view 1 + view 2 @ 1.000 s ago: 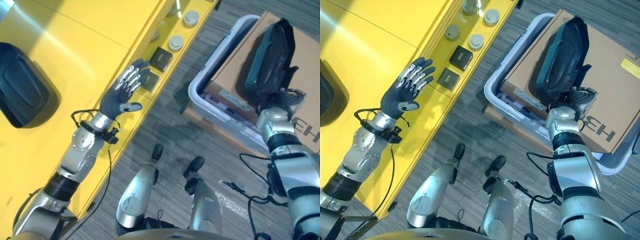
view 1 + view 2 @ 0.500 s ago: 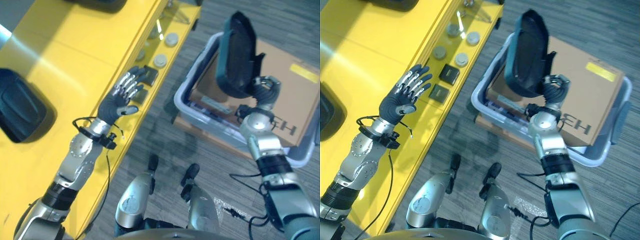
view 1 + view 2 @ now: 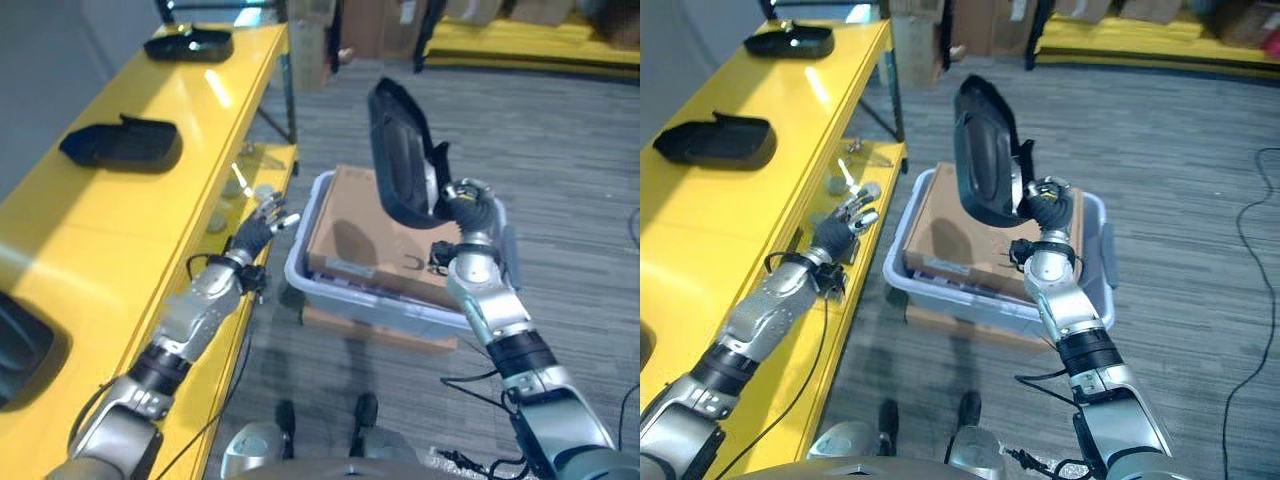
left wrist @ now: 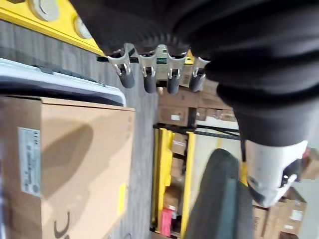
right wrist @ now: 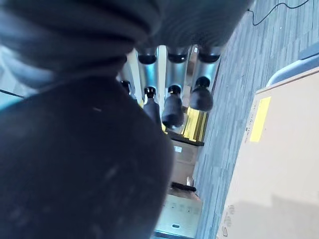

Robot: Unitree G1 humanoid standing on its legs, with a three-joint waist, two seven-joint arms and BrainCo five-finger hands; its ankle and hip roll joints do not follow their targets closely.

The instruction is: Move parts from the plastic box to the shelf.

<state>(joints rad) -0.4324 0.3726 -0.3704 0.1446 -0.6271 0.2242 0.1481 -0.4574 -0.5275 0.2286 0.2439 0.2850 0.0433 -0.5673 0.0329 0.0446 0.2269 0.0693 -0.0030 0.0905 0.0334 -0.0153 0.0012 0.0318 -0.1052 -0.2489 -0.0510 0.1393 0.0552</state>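
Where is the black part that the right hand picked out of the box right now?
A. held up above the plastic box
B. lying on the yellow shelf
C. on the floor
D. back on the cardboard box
A: the right hand grips the black part, raised above the plastic box.

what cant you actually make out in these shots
- What lies in the plastic box under the cardboard box: the cardboard covers it in both eye views.
- How the right hand grips the black part: in its wrist view the part blocks the fingers.
- The small parts on the shelf ledge near the left hand: too small to identify in the eye views.
- The black part at the left edge: cut off.
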